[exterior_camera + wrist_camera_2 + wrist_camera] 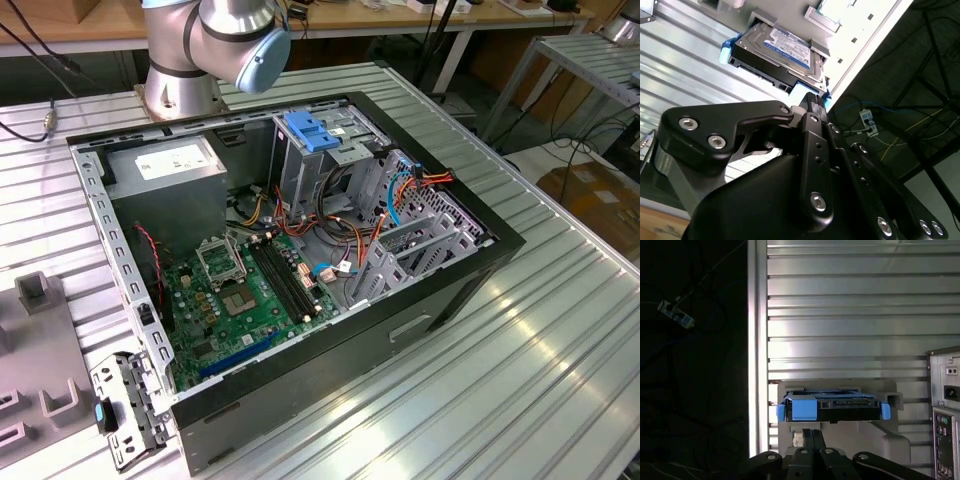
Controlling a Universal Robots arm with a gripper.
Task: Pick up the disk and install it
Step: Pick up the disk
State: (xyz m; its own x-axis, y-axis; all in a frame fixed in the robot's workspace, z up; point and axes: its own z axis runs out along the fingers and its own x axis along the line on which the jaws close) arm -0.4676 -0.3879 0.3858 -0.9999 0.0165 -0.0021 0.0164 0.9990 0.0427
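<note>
As far as the pictures show, nothing of the task is done yet. The disk lies unlifted in a grey holder on the ribbed worktop, beside the open computer case. The 2 steps, picking up and installing, are left. The claw has its fingers pressed together, pinching nothing. In both wrist views the disk sits just ahead of the claw's tips, its blue-railed end facing them, close but apparently not touching.

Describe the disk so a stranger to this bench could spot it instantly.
On the ribbed aluminium table, near its edge, a grey holder sits beside the computer case. The disk lies on it: a flat metal slab whose blue rails and blue-and-white label stand out from the grey around.
</note>
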